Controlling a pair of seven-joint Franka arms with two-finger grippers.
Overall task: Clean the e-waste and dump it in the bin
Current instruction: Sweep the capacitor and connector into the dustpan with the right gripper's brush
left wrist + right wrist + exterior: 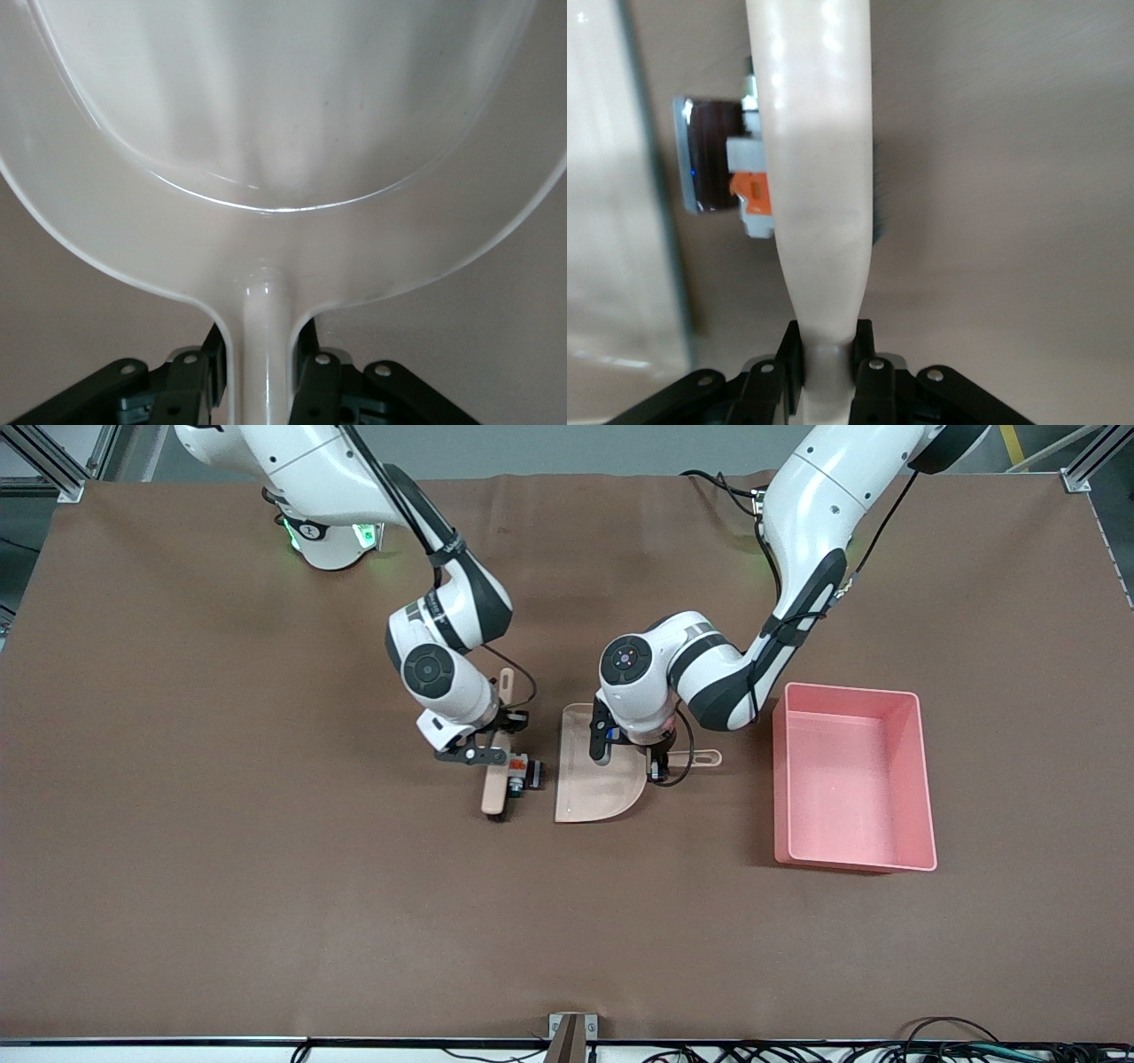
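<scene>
Front view: right hand (493, 746) clamps the brush (496, 779) handle, its head on the desk (266, 886) against the e-waste (524, 771), just beside the dustpan (595, 775) mouth. Left hand (660, 755) pins the dustpan handle, probably bracing it. Bin (855, 779) stands near, toward the left arm's end.

Left wrist view: fingers (306, 376) closed on the handle; pan holds nothing visible.

Right wrist view: fingers (784, 367) grip the brush; the parts touch its side.

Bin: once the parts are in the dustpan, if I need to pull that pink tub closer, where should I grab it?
Probably pinch the bin by its thin upright wall, coming straight down over the rim on the side facing the dustpan. That wall is nearest the left gripper, which is now shut on the dustpan's handle. The tub looks too wide to span.
</scene>
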